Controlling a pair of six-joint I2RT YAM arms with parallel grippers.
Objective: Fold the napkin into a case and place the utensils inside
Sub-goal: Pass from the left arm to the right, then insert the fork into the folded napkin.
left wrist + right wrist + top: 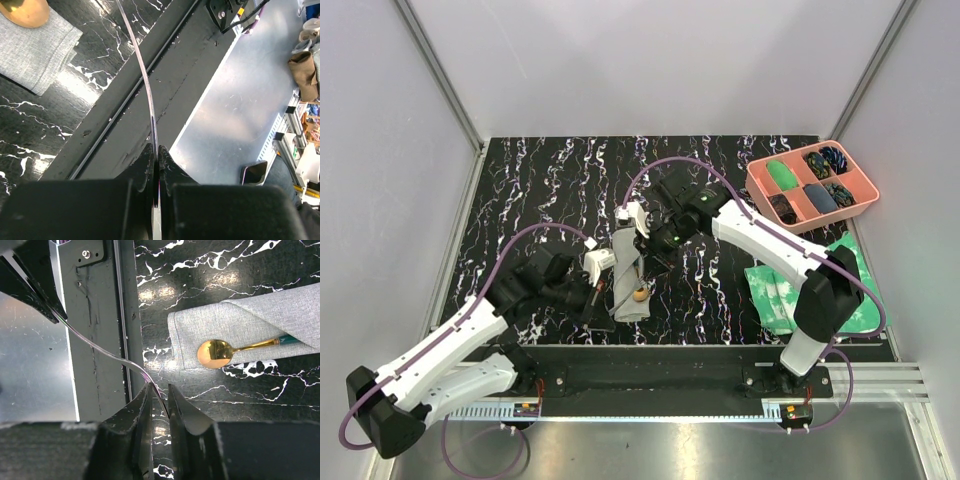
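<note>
The grey napkin (626, 285) lies folded into a narrow case (240, 322) at mid-table. A gold spoon (215, 354) with a teal handle is tucked in it, bowl sticking out at the near end. A second utensil (145, 80), thin, curved and silvery, hangs in the air above the case's near half. My left gripper (156, 149) is shut on one end of it. Its other end lies slantwise between the jaws of my right gripper (161, 387), which stand slightly apart with a gap showing. In the top view both grippers, left (592, 298) and right (650, 262), stand apart on either side of the case.
A pink compartmented tray (860, 200) with several dark and green items stands at the back right. A green-and-white mottled sheet (790, 290) lies at the right under my right arm. The black mounting rail (650, 375) runs along the near edge.
</note>
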